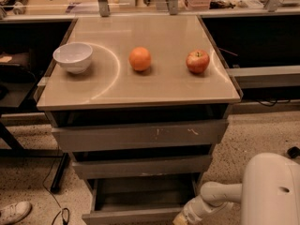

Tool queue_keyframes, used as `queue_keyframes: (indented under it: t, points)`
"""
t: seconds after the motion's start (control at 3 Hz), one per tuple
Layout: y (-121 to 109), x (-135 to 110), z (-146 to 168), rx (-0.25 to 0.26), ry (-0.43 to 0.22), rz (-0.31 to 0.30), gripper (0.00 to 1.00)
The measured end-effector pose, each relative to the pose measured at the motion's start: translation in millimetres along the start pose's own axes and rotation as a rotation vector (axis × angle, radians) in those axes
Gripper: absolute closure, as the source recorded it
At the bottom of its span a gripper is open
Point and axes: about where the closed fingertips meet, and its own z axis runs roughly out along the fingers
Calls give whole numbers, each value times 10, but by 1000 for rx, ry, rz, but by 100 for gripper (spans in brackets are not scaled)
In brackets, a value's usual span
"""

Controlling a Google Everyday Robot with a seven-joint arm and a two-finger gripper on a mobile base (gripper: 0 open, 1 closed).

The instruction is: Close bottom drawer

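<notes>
The gripper [182, 217] sits at the lower edge, against the right end of the plain front of the bottom drawer [131, 216]. Whether it is open or closed cannot be told. The drawer stands pulled out, and its visible tray is bare. A good push likely runs square and level, straight inward, so the tray does not skew. Farther back on the worktop [140, 90], the white bowl [73, 56] looks empty, with an orange [140, 59] and an apple [198, 62] alongside.

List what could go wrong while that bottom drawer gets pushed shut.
The hand sits by the right front corner of the bottom drawer, so an off-centre push may skew and jam it. A hard shove could jolt the cabinet and roll the orange or apple.
</notes>
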Motion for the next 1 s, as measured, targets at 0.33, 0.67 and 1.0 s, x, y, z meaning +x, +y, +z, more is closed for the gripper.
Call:
queue_keyframes:
  t: [0.33, 0.67, 1.0]
  points:
    - [-117, -94, 68, 23, -3, -12, 100]
    - [-213, -170, 127, 36, -1, -23, 100]
    - [-258, -234, 131, 45, 2, -38, 100]
